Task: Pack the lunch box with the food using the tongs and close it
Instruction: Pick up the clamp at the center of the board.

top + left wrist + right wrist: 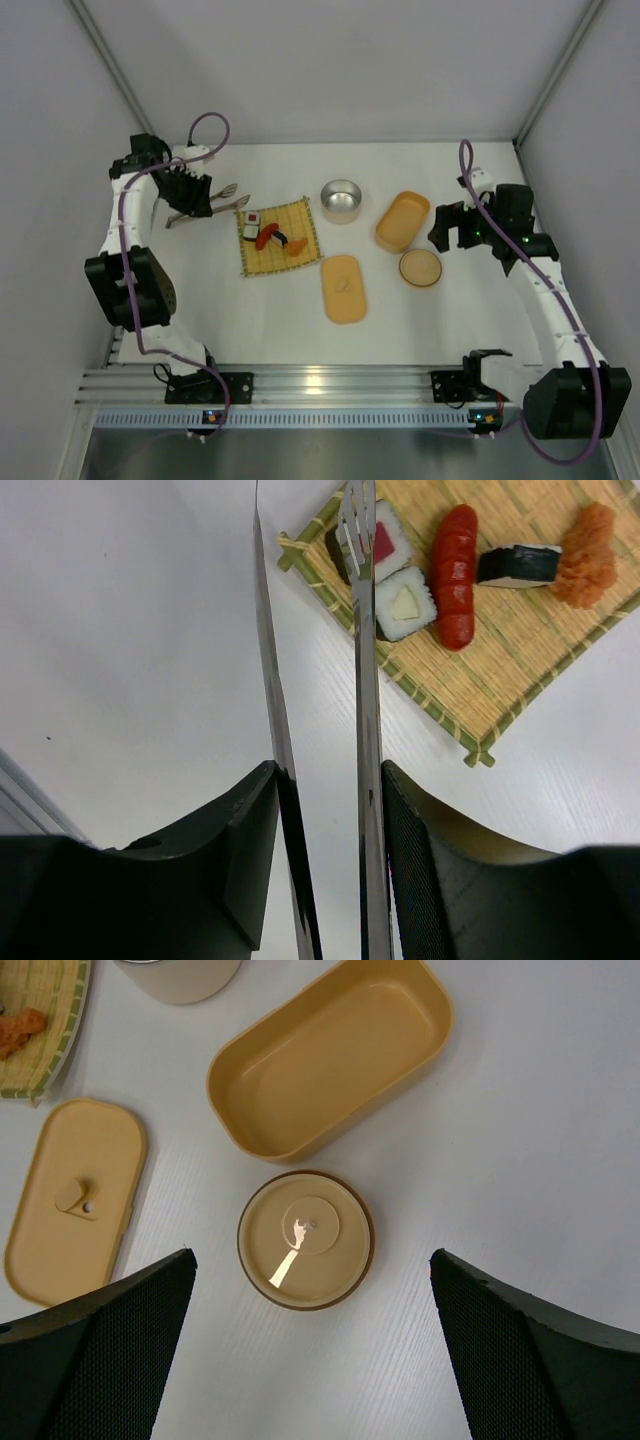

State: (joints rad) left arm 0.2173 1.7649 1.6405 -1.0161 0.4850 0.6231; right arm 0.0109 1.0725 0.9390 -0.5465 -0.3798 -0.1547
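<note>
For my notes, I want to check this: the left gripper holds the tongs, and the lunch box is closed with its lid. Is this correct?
Not quite. The left gripper does hold the tongs, but the lunch box is open and empty. Its lid lies flat beside it, not touching it. The right wrist view shows this.

Yellow-orange oblong plastic lunch box (330, 1070) and matching flat lid (75, 1200); straw-yellow woven mat (520, 650) edged green; red, orange, black-and-white sushi pieces (453, 575); silver metal tongs (366, 730)
</note>
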